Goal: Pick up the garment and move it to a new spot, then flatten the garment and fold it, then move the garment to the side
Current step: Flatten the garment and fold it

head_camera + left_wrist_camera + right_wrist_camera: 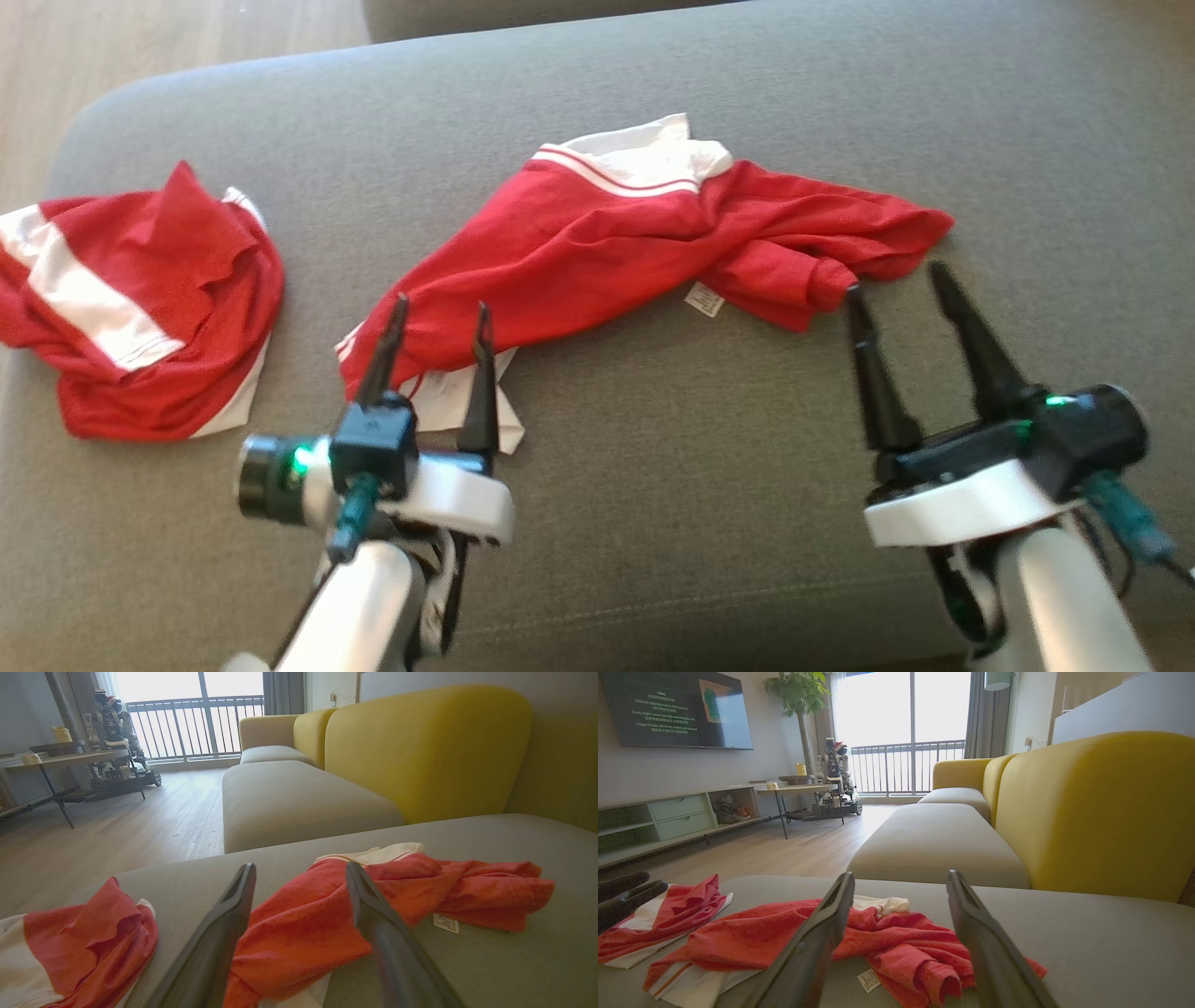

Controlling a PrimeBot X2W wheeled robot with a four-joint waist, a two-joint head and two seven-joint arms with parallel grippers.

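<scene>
Two grippers: both stood with jaws spread wide, and neither was closed on any cloth.
Left gripper: it hung over the lower-left end of the garment, fingers pointing away from the robot; in its own wrist view red fabric lay between and beneath the two fingers. Whether they touched the cloth could not be told.
Right gripper: its tips sat just beside the garment's right end, the inner one close to a rolled fold; contact could not be told. Its wrist view showed crumpled red cloth under the gap.
Garment: red, rumpled and drawn out in a long arc across the middle of the seat, lying loose.
White band: at the garment's far edge, with a thin red stripe.
Label: small and white, peeking out from the near edge.
Second garment: red with a white stripe, bunched at the left, apart from the first.
Grey cushion: it carried both pieces.
Yellow backrest: it rose behind the seat.
Wooden floor: beyond the cushion's left corner.
</scene>
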